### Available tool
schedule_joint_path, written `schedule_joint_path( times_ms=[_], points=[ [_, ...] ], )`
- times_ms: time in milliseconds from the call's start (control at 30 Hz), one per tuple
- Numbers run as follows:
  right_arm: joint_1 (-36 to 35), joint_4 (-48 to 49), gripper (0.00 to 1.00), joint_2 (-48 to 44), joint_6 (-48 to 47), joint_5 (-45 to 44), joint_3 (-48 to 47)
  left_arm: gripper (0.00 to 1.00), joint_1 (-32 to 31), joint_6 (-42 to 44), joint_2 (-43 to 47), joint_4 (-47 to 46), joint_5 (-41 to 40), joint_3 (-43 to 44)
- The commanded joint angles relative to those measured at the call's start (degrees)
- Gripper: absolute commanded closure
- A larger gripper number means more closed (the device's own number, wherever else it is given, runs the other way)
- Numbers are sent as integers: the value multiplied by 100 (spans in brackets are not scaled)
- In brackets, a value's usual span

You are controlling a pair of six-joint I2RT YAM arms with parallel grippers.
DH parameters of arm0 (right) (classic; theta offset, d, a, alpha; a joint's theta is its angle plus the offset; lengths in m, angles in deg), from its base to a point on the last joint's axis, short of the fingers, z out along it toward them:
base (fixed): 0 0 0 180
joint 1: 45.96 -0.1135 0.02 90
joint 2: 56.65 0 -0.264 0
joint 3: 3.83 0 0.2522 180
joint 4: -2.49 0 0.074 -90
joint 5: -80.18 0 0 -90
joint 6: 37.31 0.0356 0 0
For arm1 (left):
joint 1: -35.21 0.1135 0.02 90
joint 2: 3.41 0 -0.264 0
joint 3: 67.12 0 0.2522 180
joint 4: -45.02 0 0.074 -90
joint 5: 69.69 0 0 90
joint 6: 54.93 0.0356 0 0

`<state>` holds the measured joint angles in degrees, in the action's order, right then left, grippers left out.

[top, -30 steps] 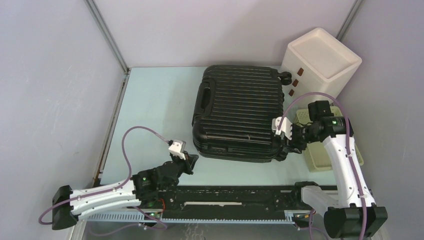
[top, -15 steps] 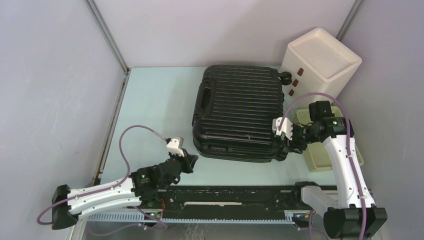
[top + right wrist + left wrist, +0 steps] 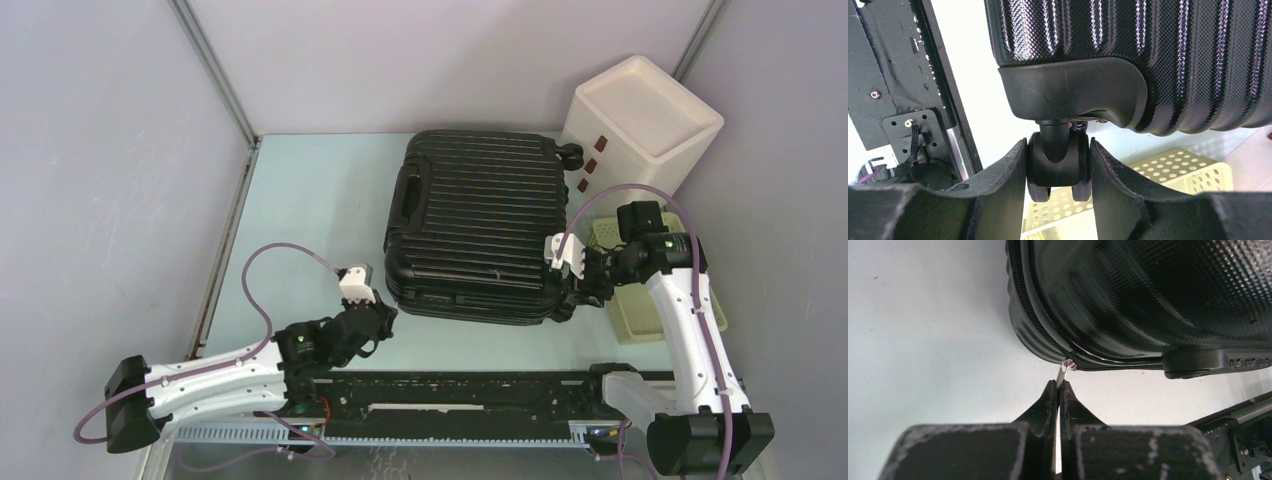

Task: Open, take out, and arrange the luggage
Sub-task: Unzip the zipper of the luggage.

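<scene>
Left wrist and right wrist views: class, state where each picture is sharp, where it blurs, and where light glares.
Left wrist view: the zipper pull glints, fairly sharp; the end effector fingers blur near the bottom; the luggage shell carries a soft sheen. Right wrist view: ribbed luggage texture crisp, with purplish highlights; the wheel clear; the table washed out white.

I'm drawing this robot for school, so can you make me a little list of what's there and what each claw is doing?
Luggage: black, ribbed, closed, flat on the table
Left gripper: shut on the zipper pull, near left corner
Right gripper: shut on a wheel, near right corner
Nearby: white drawer box, pale yellow basket
</scene>
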<state>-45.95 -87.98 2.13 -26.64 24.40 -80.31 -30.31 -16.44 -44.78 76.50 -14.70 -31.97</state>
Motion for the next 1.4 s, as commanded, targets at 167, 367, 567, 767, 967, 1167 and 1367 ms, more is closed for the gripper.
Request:
schedule_joint_path(
  times_ms=[167,367,567,767,967,1167,1367],
  points=[
    [188,250,84,151,67,-1277,-4,100,564,578,130,975,-1121,162],
    [201,261,84,157,84,-1286,-1,100,932,830,499,899,-787,137],
    [244,291,84,194,89,-1316,-1,100,1541,1115,566,561,-470,20],
    [267,330,84,234,108,-1304,-1,100,2152,1454,147,-82,-150,80],
    [289,347,84,256,102,-1287,-1,100,2423,1887,-377,-755,-245,345],
    [331,370,83,239,76,-1312,2,100,2611,2198,-840,-1268,-231,577],
    [333,398,83,217,123,-1278,-4,100,2668,2409,-736,-1347,-357,657]
  ],
)
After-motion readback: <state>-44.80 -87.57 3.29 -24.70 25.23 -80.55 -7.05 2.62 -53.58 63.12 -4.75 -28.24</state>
